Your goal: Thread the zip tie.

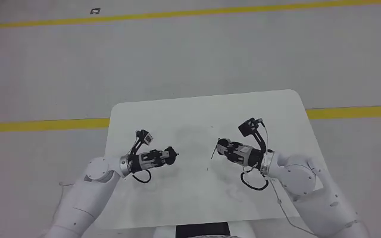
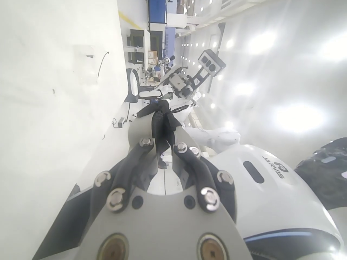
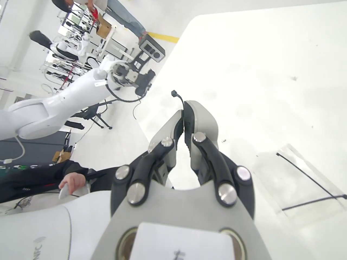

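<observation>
My right gripper (image 3: 184, 114) is shut on a thin black zip tie (image 3: 181, 100), whose square head (image 3: 174, 92) sticks out just past the fingertips. From above, the same gripper (image 1: 220, 146) hangs over the middle of the white table (image 1: 202, 113), with the tie (image 1: 214, 152) slanting off its tip. My left gripper (image 1: 171, 154) hovers a short gap away, facing it, its dark pads (image 2: 162, 114) shut on a thin dark tie, whose end sticks out past the tip. In the left wrist view a thin black tie (image 2: 102, 63) shows against the tabletop; I cannot tell whether it is a held one.
A clear plastic bag (image 3: 291, 188) with two more black zip ties (image 3: 306, 174) lies flat on the table beside my right gripper. The rounded table edge (image 3: 173, 44) runs beyond the fingertips. The table's far half is bare.
</observation>
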Action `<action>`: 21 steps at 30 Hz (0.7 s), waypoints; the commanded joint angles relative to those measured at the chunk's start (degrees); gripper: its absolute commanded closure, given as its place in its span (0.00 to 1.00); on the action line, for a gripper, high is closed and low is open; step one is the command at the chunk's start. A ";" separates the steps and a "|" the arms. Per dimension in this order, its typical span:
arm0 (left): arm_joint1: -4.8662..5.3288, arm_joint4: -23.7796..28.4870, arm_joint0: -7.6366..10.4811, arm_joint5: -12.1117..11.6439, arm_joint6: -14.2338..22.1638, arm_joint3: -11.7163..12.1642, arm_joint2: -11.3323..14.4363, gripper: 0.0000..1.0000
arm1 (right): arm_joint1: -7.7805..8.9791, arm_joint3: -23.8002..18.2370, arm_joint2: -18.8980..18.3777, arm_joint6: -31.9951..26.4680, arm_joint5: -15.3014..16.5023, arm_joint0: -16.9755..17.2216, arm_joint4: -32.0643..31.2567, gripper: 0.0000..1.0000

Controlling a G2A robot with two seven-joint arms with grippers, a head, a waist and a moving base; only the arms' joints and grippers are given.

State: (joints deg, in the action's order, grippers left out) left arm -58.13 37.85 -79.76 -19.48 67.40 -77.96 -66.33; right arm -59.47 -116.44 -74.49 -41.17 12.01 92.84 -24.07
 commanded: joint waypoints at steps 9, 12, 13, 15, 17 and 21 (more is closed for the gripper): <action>-5.24 -0.97 2.67 0.00 1.12 5.22 2.06 1.00 | -0.63 -1.51 4.65 3.21 -3.48 -1.05 -1.01 1.00; -6.65 -1.77 3.06 0.00 1.13 5.85 1.51 1.00 | -0.76 -1.45 5.55 3.91 -4.26 -1.06 -1.26 1.00; -6.76 -2.31 3.15 0.00 1.22 5.75 1.47 1.00 | -0.76 -1.45 5.55 3.91 -4.26 -1.06 -1.26 1.00; -6.76 -2.31 3.15 0.00 1.22 5.75 1.47 1.00 | -0.76 -1.45 5.55 3.91 -4.26 -1.06 -1.26 1.00; -6.76 -2.31 3.15 0.00 1.22 5.75 1.47 1.00 | -0.76 -1.45 5.55 3.91 -4.26 -1.06 -1.26 1.00; -6.76 -2.31 3.15 0.00 1.22 5.75 1.47 1.00 | -0.76 -1.45 5.55 3.91 -4.26 -1.06 -1.26 1.00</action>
State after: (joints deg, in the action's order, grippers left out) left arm -64.89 35.54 -76.61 -19.48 68.62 -72.22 -64.87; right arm -60.23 -117.89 -68.94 -37.26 7.75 91.79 -25.33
